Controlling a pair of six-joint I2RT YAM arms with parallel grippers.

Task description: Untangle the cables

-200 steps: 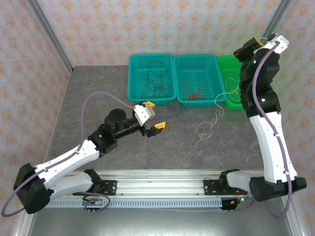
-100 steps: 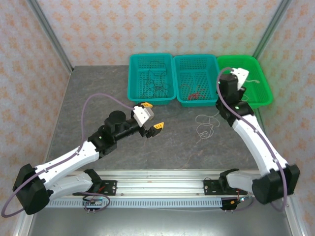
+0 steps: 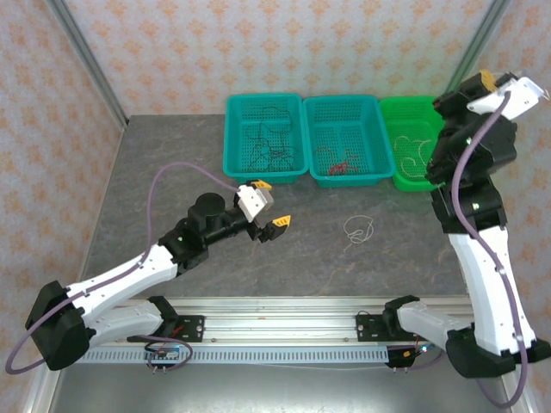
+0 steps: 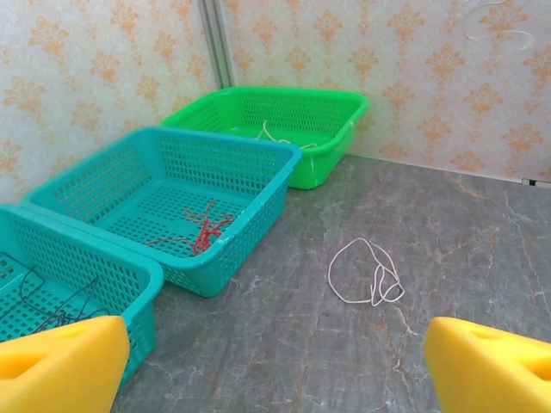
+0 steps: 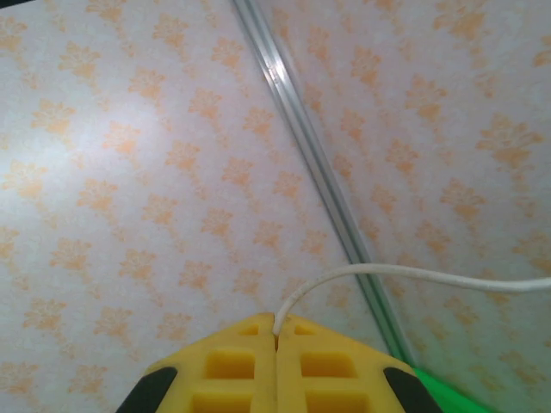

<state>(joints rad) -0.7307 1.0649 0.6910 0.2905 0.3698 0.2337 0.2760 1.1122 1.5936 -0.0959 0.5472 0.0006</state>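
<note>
White cable, seemingly limp and feather-light, was pinched in my clenched right end effector, raised high by the green basket. Another white loop lay on the table; I judged its outer arc easiest to pinch. My left end effector hung released.

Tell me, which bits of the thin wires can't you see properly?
Right wrist view: thin white wire in the shut right gripper exits the right edge; end unseen.
Left wrist view: thin black wire in the leftmost teal plastic basket, cut by the left edge.
Top view: green plastic basket, partly behind the right arm.
</note>
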